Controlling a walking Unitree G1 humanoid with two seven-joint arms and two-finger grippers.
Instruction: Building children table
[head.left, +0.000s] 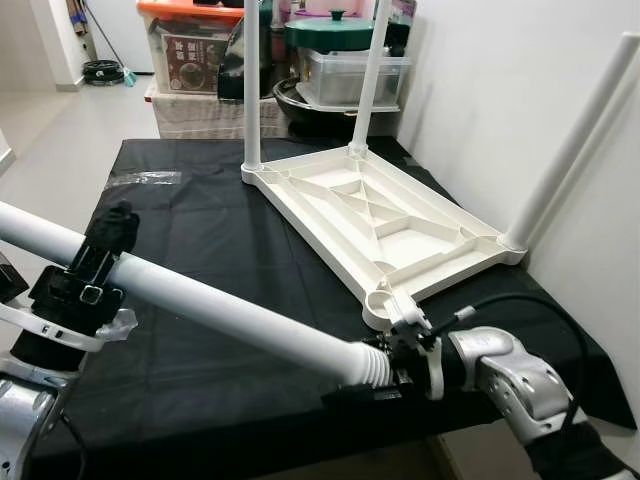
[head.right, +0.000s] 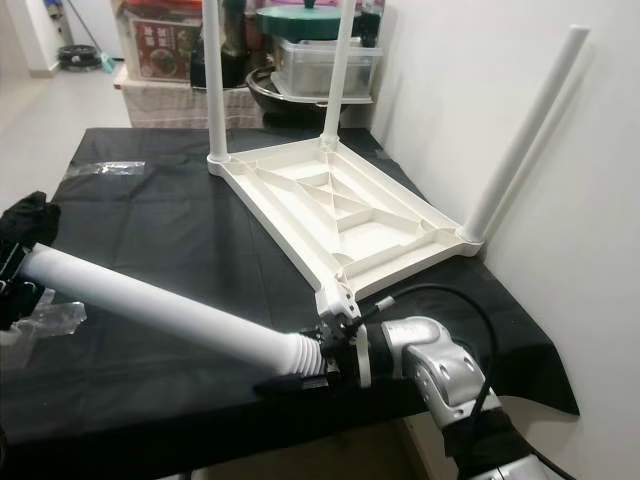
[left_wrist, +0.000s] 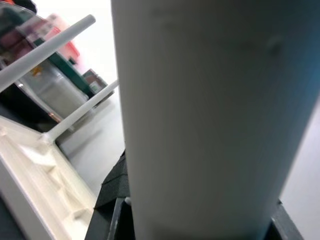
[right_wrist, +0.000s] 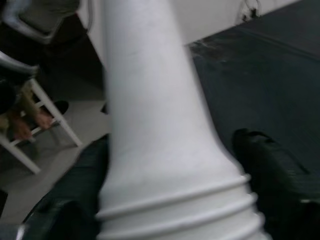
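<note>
A white children's table top (head.left: 380, 215) lies upside down on the black-covered table (head.left: 200, 230), with three white legs standing up from its corners. Its near corner socket (head.left: 378, 303) holds no leg. A loose white leg (head.left: 220, 305) slopes down to the right across the front, held at both ends. My left gripper (head.left: 95, 265) is shut on its plain end at the left. My right gripper (head.left: 385, 370) is shut on its ribbed end, just in front of the open socket. The right wrist view shows the ribbed end (right_wrist: 170, 200) between black fingers (right_wrist: 272, 165).
A white wall (head.left: 500, 80) stands close along the table's right side. Storage boxes (head.left: 190, 45) and a green-lidded pot (head.left: 335, 30) are stacked behind the table. Clear plastic wrap (head.left: 140, 178) lies at the far left, and more (head.right: 50, 318) by my left gripper.
</note>
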